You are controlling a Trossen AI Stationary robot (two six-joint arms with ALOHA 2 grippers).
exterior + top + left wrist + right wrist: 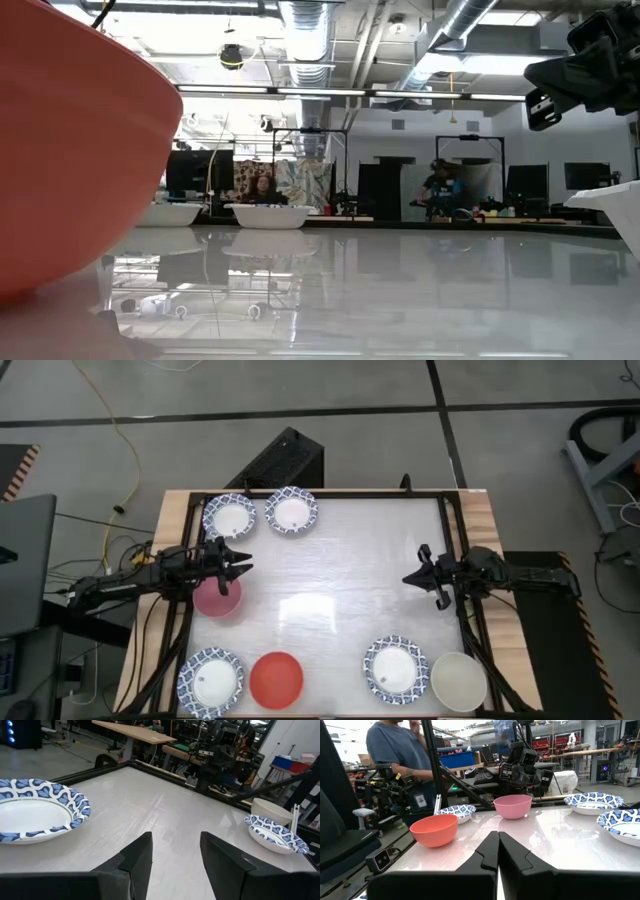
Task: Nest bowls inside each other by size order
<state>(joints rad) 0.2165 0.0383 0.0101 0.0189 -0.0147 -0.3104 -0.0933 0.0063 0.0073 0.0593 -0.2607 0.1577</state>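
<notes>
Red bowl (70, 150) looming close, two white bowls (270, 216) far across the glossy table (400, 290)

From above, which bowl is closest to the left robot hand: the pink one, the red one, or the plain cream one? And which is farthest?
From the left end effector:
1. Pink bowl, directly beneath it.
2. Red bowl, along the table's bottom edge.
3. Cream bowl, far bottom-right corner.

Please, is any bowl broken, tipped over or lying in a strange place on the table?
Nothing stands out. All seven bowls sit upright and apart, none nested yet: two patterned bowls at the far edge, the pink bowl under the open left gripper, the rest along the near edge. The shut right gripper holds nothing.
</notes>
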